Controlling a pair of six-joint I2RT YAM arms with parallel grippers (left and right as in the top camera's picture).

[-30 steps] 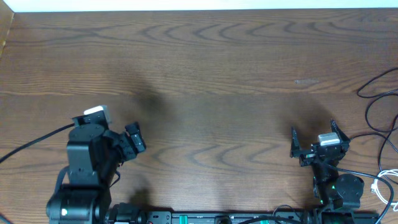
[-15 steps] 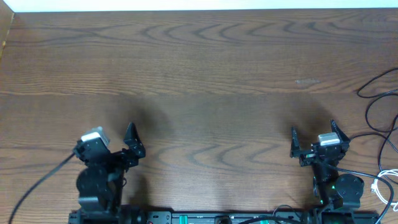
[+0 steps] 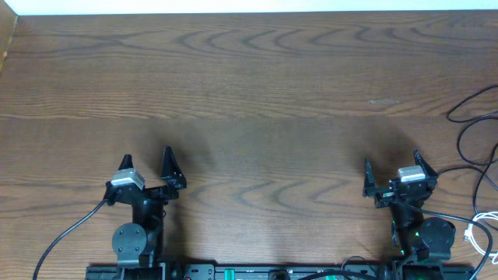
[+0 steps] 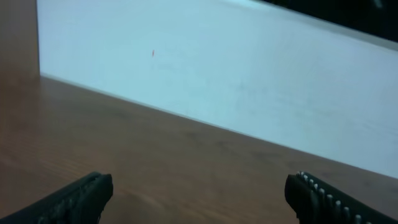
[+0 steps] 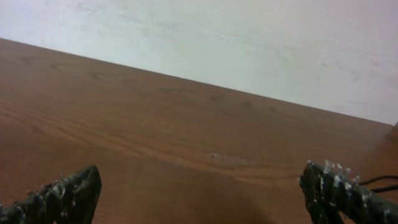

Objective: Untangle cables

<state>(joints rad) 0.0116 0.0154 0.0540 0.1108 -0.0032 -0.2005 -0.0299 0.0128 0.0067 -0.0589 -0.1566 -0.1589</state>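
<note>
At the table's [image 3: 264, 70] near edge, two grippers, left [image 3: 145, 159] and right [image 3: 391, 162], sit with jaws spread; one black cable [image 3: 460, 140] and one white cable [image 3: 471, 232] lie far right.

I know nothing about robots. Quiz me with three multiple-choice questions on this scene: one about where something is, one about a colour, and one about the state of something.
1. Where does the black cable lie on the table?
A. at the right-hand edge of the overhead view
B. in the centre
C. at the left-hand edge

2. What colour is the short cable beside the right arm's base?
A. red
B. white
C. blue

3. How do the left gripper and the right gripper stand?
A. both shut on a cable
B. one open, one shut
C. both open, holding nothing

Answers:
1 A: its loops run along that edge, and the centre shows only wood.
2 B: it shows white against the brown wood.
3 C: each wrist view shows the fingers wide apart, with only table between them.
</note>
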